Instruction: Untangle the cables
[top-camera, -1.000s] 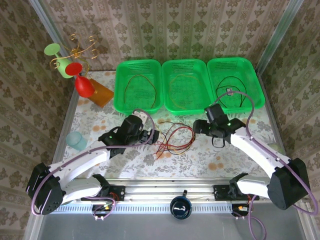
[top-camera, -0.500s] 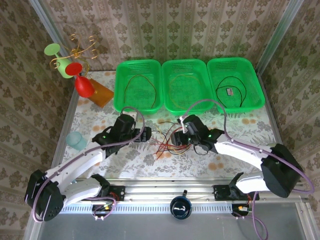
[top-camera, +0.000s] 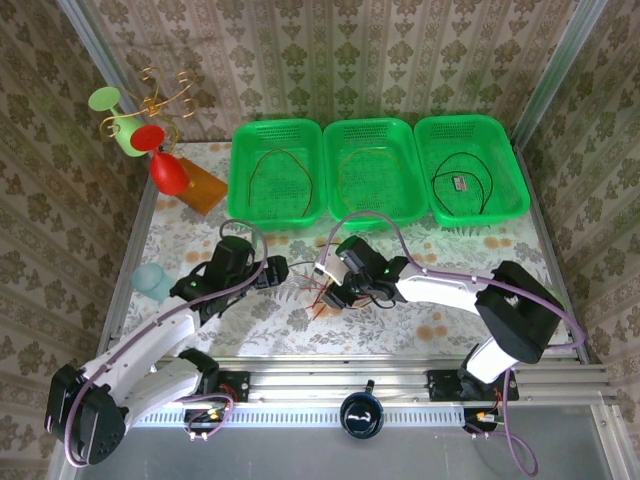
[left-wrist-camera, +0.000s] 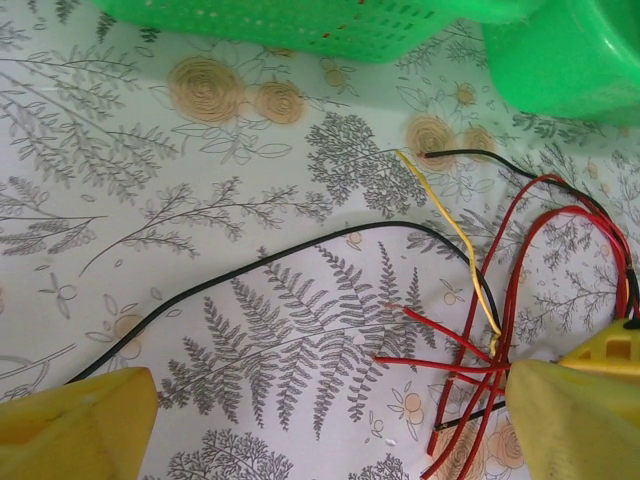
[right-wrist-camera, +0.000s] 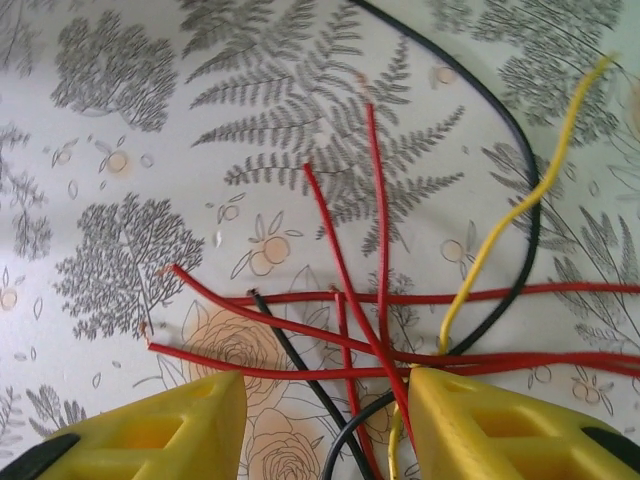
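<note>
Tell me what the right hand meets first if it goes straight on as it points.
Likely the crossed red cables ahead of the right hand, then the table beneath; depth is unclear.

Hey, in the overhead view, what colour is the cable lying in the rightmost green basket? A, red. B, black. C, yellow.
B: the rightmost green basket holds a looped black cable; no red or yellow strand lies in it.
</note>
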